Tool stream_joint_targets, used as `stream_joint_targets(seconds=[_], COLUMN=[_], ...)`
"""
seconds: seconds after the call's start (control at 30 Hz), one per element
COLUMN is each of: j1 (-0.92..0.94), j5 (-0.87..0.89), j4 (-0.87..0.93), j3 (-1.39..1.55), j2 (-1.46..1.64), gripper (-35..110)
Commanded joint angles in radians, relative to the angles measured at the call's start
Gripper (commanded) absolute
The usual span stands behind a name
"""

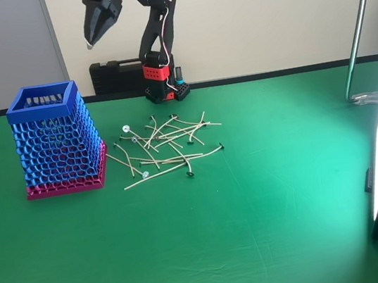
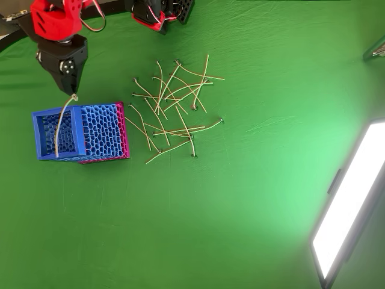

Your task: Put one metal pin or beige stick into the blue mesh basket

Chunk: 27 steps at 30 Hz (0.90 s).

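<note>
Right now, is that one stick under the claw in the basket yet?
Not yet: in the overhead view the stick hangs from the gripper, its lower end still higher than the basket opening. It has not been released.

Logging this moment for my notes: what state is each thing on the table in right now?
Black and red claw: raised beside the basket, shut on a stick's tip.
Thin pale beige stick in the claw: held in the air, higher than the basket's open top, not yet released.
Tall blue honeycomb-lattice basket with magenta base: upright, open at the top.
Loose pile of beige sticks: lying crossed on the green cloth, right of the basket in the fixed view.
</note>
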Motion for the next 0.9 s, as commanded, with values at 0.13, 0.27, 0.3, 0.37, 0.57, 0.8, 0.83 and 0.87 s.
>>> stream_joint_targets(seconds=[0.13,0.27,0.3,0.37,0.57,0.8,0.83,0.87], j1=[0.097,0.135,0.143,0.156,0.172,0.13,0.121,0.112], j5=[-0.017,-0.026,-0.026,-0.029,-0.028,-0.052,-0.058,-0.061], j4=[-0.092,-0.138,-0.144,-0.152,-0.195,-0.319,-0.324,-0.325], j3=[-0.046,-0.061,-0.071,-0.094,-0.161,-0.161,-0.156,-0.152], j2=[-0.083,-0.14,-0.155,-0.189,-0.298,-0.397,-0.403,-0.405], gripper=[1,1,1,1,1,1,1,1])
